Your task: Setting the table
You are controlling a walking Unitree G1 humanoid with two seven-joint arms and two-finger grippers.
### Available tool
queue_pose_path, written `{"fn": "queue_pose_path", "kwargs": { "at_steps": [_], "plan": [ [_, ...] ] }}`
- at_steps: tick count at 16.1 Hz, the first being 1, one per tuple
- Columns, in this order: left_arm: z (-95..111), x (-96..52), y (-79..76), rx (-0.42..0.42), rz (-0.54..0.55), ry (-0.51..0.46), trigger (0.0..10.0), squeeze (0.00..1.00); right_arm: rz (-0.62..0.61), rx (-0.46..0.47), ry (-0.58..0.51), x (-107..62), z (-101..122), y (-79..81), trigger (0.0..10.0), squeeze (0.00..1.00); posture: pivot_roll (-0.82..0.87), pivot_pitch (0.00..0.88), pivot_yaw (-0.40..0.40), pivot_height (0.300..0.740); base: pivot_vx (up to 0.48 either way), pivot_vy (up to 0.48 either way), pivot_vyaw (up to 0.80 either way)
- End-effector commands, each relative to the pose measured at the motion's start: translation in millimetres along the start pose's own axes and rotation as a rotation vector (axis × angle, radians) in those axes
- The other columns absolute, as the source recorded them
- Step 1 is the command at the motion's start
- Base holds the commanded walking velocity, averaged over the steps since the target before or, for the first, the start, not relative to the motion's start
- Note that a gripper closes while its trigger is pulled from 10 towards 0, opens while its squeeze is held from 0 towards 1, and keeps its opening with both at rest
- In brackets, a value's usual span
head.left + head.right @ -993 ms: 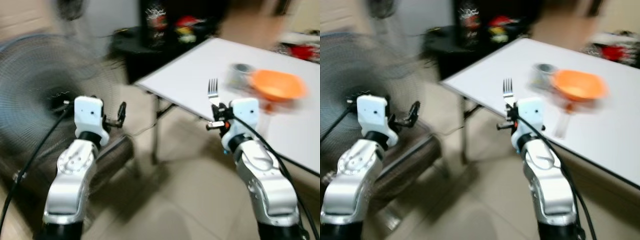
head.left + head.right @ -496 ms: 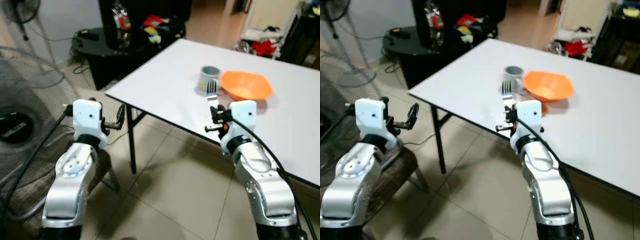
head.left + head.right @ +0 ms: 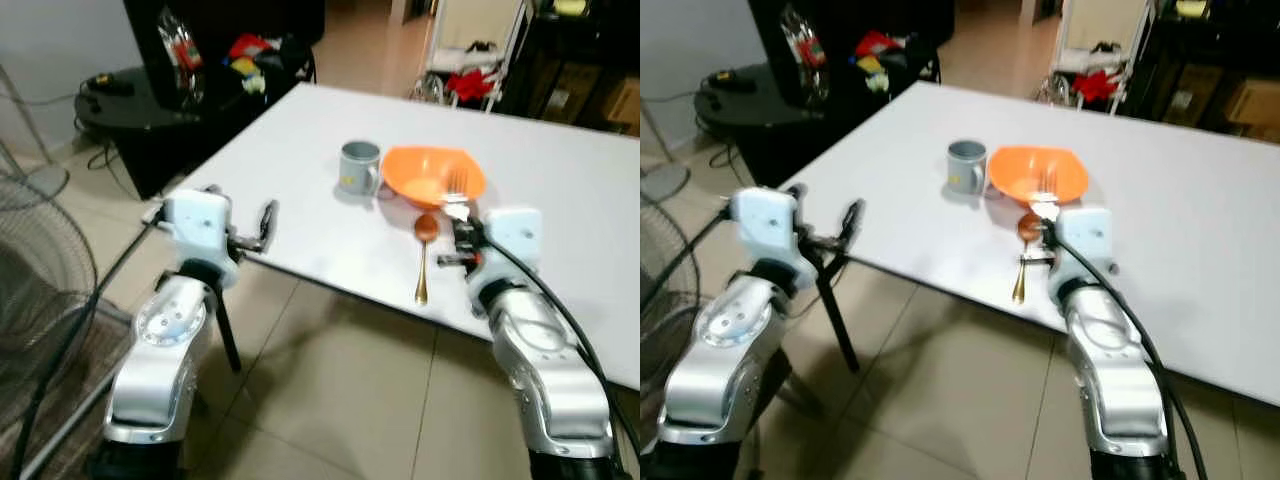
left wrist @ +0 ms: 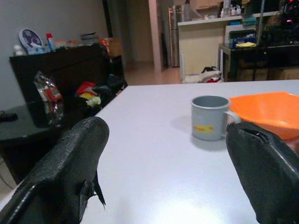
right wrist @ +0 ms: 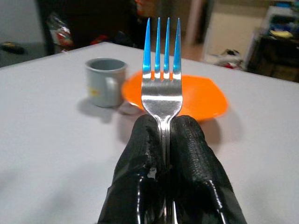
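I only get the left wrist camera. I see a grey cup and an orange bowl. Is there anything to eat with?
Observer: Yes. A spoon lies on the table in front of the bowl, with its handle pointing toward the robot.
Operator: Where's the fork?
Observer: The right gripper is shut on the fork, tines pointing up.
Operator: Is it near the spoon?
Observer: In the head views it is just right of the spoon, its tines overlapping the bowl.
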State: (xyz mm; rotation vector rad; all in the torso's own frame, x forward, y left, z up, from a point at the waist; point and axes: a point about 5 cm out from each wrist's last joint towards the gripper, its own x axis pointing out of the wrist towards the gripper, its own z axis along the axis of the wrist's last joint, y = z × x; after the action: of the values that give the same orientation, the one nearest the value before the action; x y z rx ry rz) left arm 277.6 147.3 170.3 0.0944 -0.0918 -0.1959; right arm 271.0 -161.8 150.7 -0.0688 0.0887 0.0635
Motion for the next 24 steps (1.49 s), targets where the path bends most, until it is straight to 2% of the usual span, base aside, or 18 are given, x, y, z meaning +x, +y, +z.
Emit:
{"fn": "queue_pose_path", "kwargs": {
  "at_steps": [1,6,8,12,17,20,24],
  "plan": [
    [-1.7,-1.3,11.2,0.016,0.036,0.010,10.0,0.00,0.047,0.011,-0.046,2.0,9.6,12.0,10.0,0.00,0.06,0.000,0.039,0.740,0.330,0.000,0.00],
    [-2.0,-0.5,11.2,0.014,0.035,0.009,10.0,0.00,0.040,0.004,-0.041,1.9,8.8,10.6,10.0,0.00,0.06,0.000,0.039,0.740,0.334,0.000,0.00],
    [-1.8,0.0,10.7,0.015,0.033,0.008,10.0,0.00,0.039,0.032,-0.026,1.8,7.3,11.0,10.0,0.00,0.06,0.000,0.043,0.740,0.337,0.000,-0.79],
    [-1.2,1.5,10.6,0.013,0.027,0.005,10.0,0.00,0.031,0.012,-0.034,0.5,8.3,10.0,10.0,0.00,0.06,0.000,0.047,0.740,0.335,0.000,-0.72],
    [-1.3,1.8,9.3,0.005,0.024,0.005,10.0,0.00,0.038,0.010,-0.032,-0.6,7.8,10.8,10.0,0.00,0.06,0.000,0.049,0.740,0.330,0.000,0.00],
    [-2.0,0.6,9.7,0.013,0.029,0.013,10.0,0.00,0.057,0.015,-0.026,-1.0,6.8,13.5,10.0,0.00,0.06,0.000,0.050,0.740,0.000,0.000,0.00],
    [-1.3,0.1,11.0,0.016,0.020,0.012,10.0,0.00,0.058,0.021,-0.020,-1.5,5.8,14.2,10.0,0.00,0.06,0.000,0.055,0.740,0.000,0.402,0.00]
  ]
}}
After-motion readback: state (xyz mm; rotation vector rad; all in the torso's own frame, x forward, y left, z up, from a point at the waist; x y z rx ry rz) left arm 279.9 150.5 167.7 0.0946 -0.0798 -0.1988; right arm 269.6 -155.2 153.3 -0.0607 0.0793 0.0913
